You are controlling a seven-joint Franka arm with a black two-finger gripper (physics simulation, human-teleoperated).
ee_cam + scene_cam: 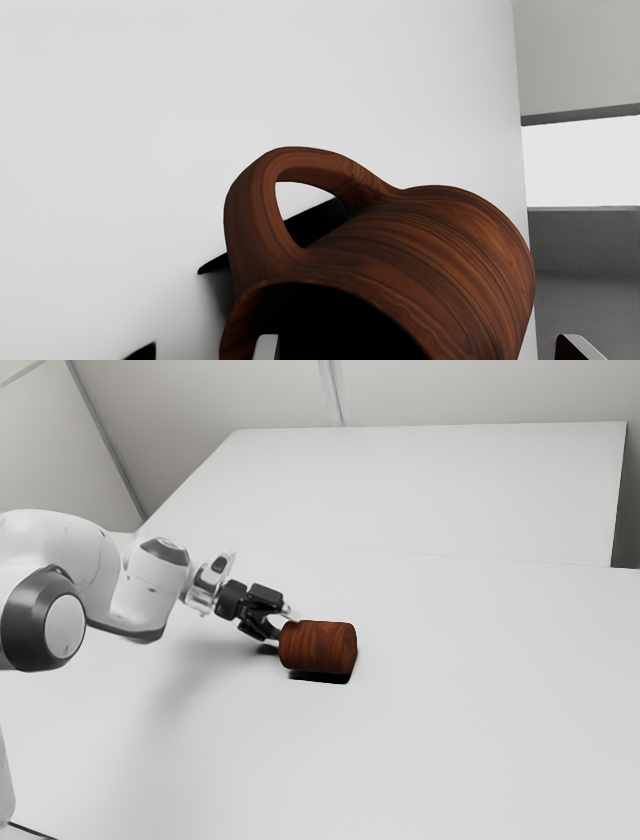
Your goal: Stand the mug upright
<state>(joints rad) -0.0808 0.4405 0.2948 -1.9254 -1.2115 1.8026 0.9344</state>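
Mug, brown and wood-grained, is seen tipped on its side on the white table, its mouth turned toward the gripper. The gripper's fingers are held wide apart by the mouth, and the handle is left unclasped.

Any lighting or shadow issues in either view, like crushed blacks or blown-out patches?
Exterior view: even light on the white table, a near-black shadow under the reddish-brown wood-grain mug, a soft grey one below the white arm. Wrist view: mug's inside mostly lost in black, black shadow through its handle, flat white patch beyond the table's edge.
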